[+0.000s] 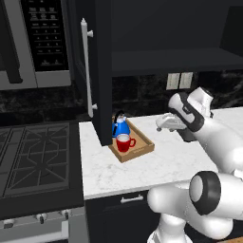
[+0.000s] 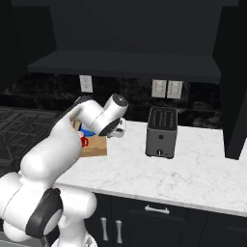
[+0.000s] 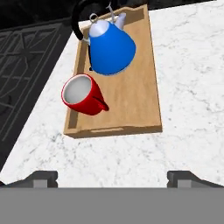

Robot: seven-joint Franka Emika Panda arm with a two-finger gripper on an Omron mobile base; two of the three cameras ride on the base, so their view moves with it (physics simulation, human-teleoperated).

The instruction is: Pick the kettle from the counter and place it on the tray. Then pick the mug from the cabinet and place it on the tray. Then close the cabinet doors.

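Blue kettle (image 3: 109,48) and red mug (image 3: 83,95) stand on wooden tray (image 3: 135,109).

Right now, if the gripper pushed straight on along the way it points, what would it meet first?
Probably the tray, near the mug, going by the hand view. The open gripper holds nothing; depth is hard to judge.

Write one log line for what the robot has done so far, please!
kettle: on tray | mug: on tray, upright | jaws: open, holding nothing | cabinet door: open | next: close doors
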